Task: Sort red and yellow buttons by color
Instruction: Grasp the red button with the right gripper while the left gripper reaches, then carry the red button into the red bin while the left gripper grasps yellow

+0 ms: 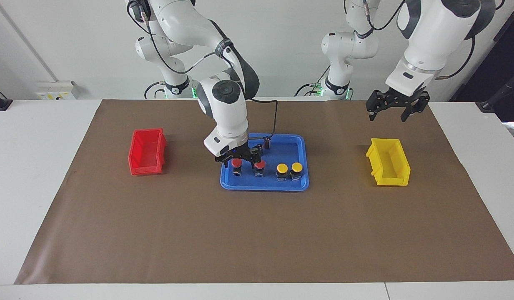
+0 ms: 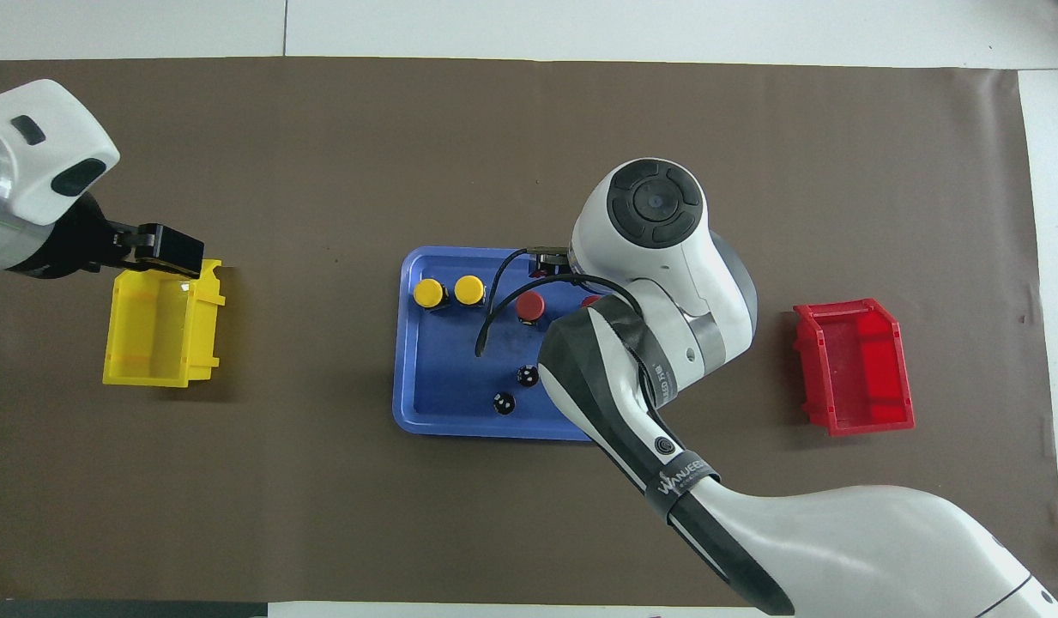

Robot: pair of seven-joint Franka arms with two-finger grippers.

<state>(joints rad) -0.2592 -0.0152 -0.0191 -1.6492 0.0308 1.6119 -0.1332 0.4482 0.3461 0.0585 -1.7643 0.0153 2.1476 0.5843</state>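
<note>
Two red buttons (image 1: 236, 163) (image 1: 260, 166) and two yellow buttons (image 1: 282, 168) (image 1: 297, 167) stand in a row in the blue tray (image 1: 300, 183), along its edge farther from the robots. My right gripper (image 1: 239, 161) is above the tray and open. Its fingers hang above the red button toward the right arm's end. In the overhead view the right arm hides most of that button (image 2: 590, 301); the other red button (image 2: 530, 305) and the yellow ones (image 2: 428, 293) (image 2: 469, 289) show. My left gripper (image 1: 389, 113) hangs open and empty over the yellow bin (image 1: 388, 166).
A red bin (image 1: 146, 152) stands on the brown mat toward the right arm's end, the yellow bin (image 2: 160, 322) toward the left arm's end. Two dark cylinders (image 2: 527, 375) (image 2: 504, 403) stand in the tray (image 2: 408, 343) nearer to the robots.
</note>
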